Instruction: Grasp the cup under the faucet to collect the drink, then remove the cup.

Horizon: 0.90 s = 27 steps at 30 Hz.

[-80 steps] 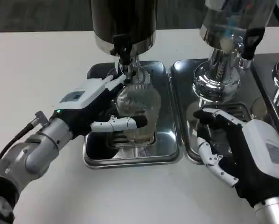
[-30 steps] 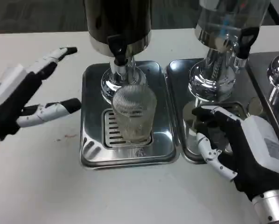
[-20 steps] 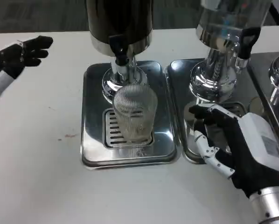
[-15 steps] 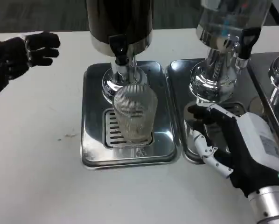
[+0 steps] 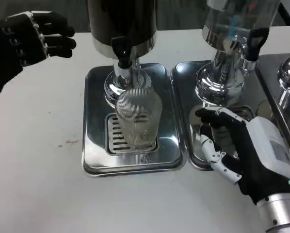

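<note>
A ribbed clear cup stands upright on the slotted grate of a steel drip tray, right below the black faucet of a dark drink dispenser. Nothing holds the cup. My left hand is raised at the upper left, palm side dark, fingers curled in toward the dispenser with nothing in them. My right hand rests open over the neighbouring tray, fingers spread, a short way right of the cup.
A second steel tray to the right carries a clear-tank dispenser on a chrome base. Another chrome base stands at the far right. Bare white table lies left of and in front of the trays.
My left hand let go of the cup, drew back to the left and rose toward the upper left, fingers curling in. The cup stayed on the grate. The right hand barely moved.
</note>
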### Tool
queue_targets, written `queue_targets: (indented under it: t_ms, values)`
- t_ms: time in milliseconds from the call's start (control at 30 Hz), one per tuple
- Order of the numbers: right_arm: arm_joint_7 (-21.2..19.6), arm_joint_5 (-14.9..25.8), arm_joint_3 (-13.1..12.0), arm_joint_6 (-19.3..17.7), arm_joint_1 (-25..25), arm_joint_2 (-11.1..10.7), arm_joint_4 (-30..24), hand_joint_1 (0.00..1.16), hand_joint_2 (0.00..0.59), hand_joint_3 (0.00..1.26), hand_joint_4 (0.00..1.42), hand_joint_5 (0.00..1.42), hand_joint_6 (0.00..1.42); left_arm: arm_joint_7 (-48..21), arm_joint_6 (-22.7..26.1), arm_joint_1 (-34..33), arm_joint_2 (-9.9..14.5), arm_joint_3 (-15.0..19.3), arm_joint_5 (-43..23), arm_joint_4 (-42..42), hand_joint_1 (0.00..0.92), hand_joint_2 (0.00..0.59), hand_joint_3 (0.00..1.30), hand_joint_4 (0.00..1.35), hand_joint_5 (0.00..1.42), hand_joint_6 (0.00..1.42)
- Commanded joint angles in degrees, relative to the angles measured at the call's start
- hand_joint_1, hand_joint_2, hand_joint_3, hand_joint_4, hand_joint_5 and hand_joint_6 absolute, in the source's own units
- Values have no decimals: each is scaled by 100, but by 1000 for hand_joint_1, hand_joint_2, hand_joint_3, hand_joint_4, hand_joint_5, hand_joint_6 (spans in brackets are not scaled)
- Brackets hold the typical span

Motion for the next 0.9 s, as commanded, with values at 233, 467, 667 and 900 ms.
queue_targets:
  t_ms: [233,467,667,900]
  values:
    - [-149,73,-10,-79,18,46,85,377,494,391,398,383,317,-363,569,-432,-241,-33,253,167,0,41,412,315,328,334]
    - [-223,78,-3,-85,49,86,128,380,494,391,399,383,317,-443,678,-607,-440,-100,421,192,0,40,385,285,316,327]
    - [-268,82,-7,-79,78,113,132,381,494,394,399,383,313,-405,620,-726,-592,-87,545,221,0,39,355,237,267,274]
    - [-317,68,-2,-75,115,143,126,383,494,396,403,383,305,-439,788,-840,-736,-15,480,216,0,39,323,200,227,236]
